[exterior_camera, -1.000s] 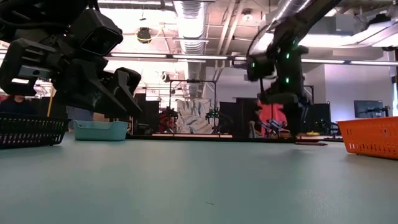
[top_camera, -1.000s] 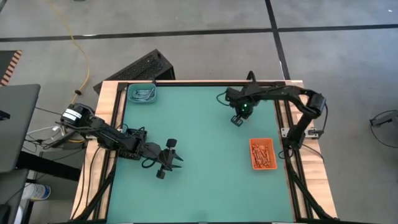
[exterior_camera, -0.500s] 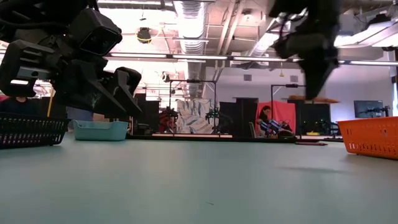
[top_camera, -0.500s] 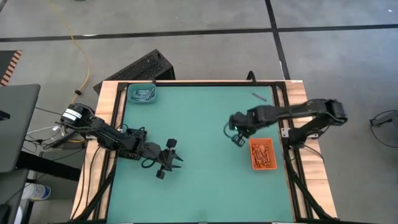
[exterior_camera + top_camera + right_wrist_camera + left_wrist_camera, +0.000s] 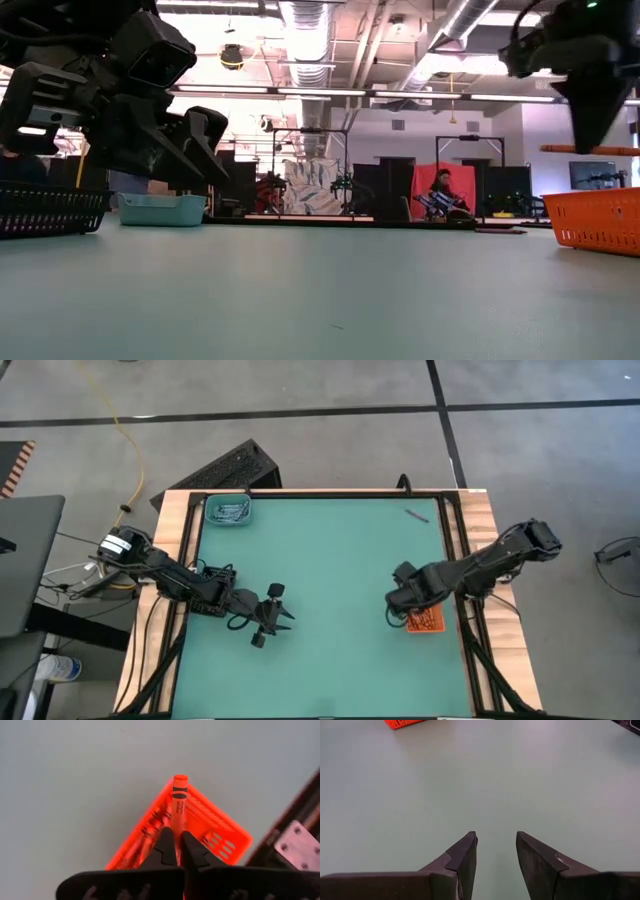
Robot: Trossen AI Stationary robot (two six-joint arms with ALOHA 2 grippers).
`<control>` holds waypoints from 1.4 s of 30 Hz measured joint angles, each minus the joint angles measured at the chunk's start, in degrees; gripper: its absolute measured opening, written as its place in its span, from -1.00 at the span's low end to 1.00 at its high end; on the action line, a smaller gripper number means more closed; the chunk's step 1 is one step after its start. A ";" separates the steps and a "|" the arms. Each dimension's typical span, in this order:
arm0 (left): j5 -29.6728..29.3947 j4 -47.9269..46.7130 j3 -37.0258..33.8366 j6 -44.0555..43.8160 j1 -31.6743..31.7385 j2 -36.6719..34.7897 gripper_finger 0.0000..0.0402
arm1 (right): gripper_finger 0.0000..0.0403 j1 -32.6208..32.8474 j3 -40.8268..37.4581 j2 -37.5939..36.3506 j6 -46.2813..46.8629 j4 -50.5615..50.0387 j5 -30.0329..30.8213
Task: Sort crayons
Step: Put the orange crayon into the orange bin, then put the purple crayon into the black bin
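My right gripper (image 5: 398, 612) is shut on an orange-red crayon (image 5: 179, 805) and hovers over the left edge of the orange tray (image 5: 430, 624), which holds several orange-red crayons. In the low view it (image 5: 590, 135) hangs high above that tray (image 5: 600, 222). My left gripper (image 5: 276, 610) is open and empty above bare table at the near left; its wrist view (image 5: 496, 840) shows only table between the fingers. One dark crayon (image 5: 416, 515) lies on the table at the far right. The teal tray (image 5: 228, 512) holds several pale crayons. My right gripper pinches the crayon's middle between its two fingertips. The crayon lies across the fingers and sticks out on both sides. It is lifted clear, and one end (image 5: 180, 779) points toward the orange tray's corner (image 5: 200, 827) below.
A black tray (image 5: 45, 210) stands at the table's left, seen in the low view. A black ridged block (image 5: 235, 465) lies off the table's far left corner. The wooden table frame (image 5: 480, 520) runs along the right edge. The green tabletop (image 5: 330, 580) lies between the arms.
My right gripper, shut the whole time, has risen from the far middle of the table and gone toward the near right, ending over the orange tray. The dark crayon at the far right came into view once the arm moved off.
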 joint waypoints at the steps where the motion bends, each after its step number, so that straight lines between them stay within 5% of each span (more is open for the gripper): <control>1: 0.00 -0.01 0.00 -0.02 0.00 0.00 -0.36 | -1.00 0.77 0.00 0.00 1.32 -0.52 0.04; 22: -0.05 0.00 0.00 -0.27 -0.02 0.00 -0.36 | -0.98 9.02 -0.04 4.06 15.33 -1.11 -1.41; 42: -0.03 -0.22 0.00 -1.69 -0.02 0.00 -0.36 | -0.38 8.97 -0.04 9.25 15.43 1.35 -4.14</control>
